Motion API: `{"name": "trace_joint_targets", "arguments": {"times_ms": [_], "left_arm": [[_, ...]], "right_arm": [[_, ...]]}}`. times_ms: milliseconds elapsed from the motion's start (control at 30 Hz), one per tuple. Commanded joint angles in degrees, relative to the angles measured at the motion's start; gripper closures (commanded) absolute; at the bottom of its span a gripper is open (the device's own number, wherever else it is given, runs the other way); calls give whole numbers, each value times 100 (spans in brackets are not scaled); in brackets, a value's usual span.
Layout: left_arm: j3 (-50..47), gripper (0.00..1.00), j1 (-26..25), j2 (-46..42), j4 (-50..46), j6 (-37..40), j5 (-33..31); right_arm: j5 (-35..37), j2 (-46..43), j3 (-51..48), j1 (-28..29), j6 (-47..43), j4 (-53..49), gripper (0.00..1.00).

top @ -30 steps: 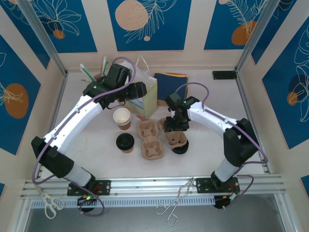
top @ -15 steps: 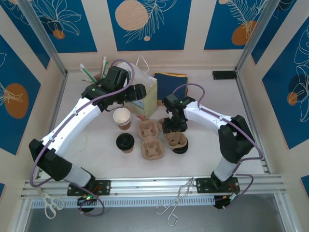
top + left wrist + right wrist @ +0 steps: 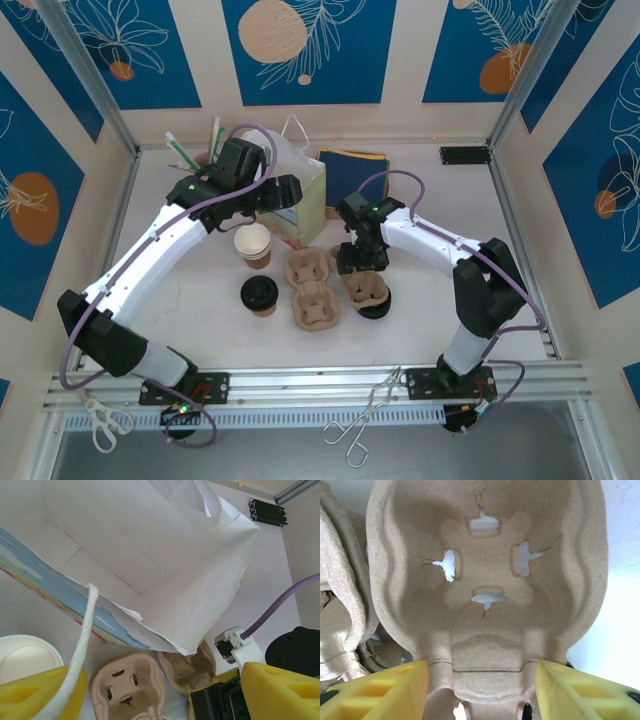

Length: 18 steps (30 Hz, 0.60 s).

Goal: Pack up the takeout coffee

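Left gripper (image 3: 160,694), fingers spread, hovers at the paper bag (image 3: 150,555) behind the pulp carrier (image 3: 485,575). Right gripper (image 3: 481,681) straddles that carrier, and I cannot tell whether it is pinching it. Takeout coffee (image 3: 259,292) stands to the carrier's left.

right tool (image 3: 361,262) nudged left over pulp carrier (image 3: 364,287), left tool (image 3: 284,191) slightly wider

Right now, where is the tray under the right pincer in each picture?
Top: tray mid-table, under the right pincer.
Left wrist: tray bottom middle, below the bag's corner.
Right wrist: tray centre, between yellow fingers.
Shared landmark: second tray on its left.
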Motion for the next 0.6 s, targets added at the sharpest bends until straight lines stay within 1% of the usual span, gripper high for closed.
{"name": "trace_joint_targets", "arguments": {"times_ms": [0, 233, 567], "left_arm": [[-103, 20, 43, -159, 84, 70, 100], [-194, 20, 52, -203, 114, 67, 136], [-232, 20, 88, -185, 145, 70, 188]], "right_arm": [[70, -215, 181, 26, -86, -243, 41], [28, -86, 113, -71, -150, -160, 40], [-48, 155, 53, 69, -103, -49, 41]]}}
